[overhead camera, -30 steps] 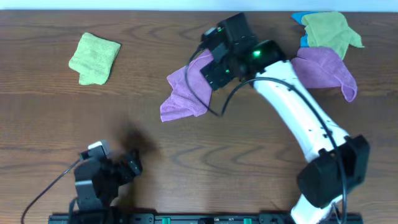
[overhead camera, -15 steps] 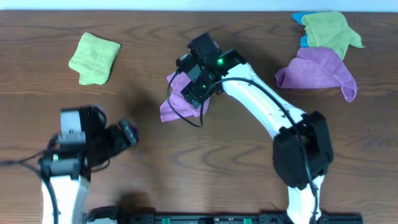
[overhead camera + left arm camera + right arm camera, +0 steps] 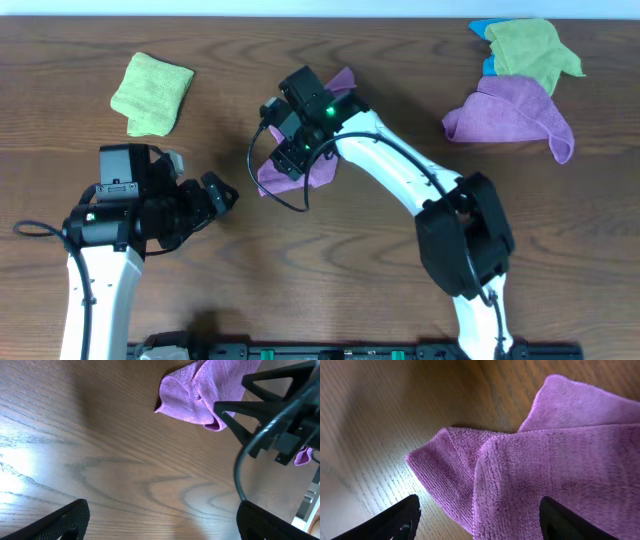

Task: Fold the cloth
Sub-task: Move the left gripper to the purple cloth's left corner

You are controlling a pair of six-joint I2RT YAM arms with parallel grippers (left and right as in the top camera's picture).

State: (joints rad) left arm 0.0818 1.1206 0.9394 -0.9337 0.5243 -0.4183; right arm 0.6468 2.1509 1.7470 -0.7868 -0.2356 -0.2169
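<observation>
Wood-grain counter (image 3: 350,280) is occupied near the middle of its far edge by the cloth (image 3: 320,175), judged soft, limp and best pinched at a loose corner (image 3: 422,459); right fingers (image 3: 397,519) and left fingers (image 3: 57,522) are both held apart, empty.

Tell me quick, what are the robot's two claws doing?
Left gripper: open, holding nothing.
Right gripper: open, over the soft purple microfibre cloth, not gripping it.
</observation>
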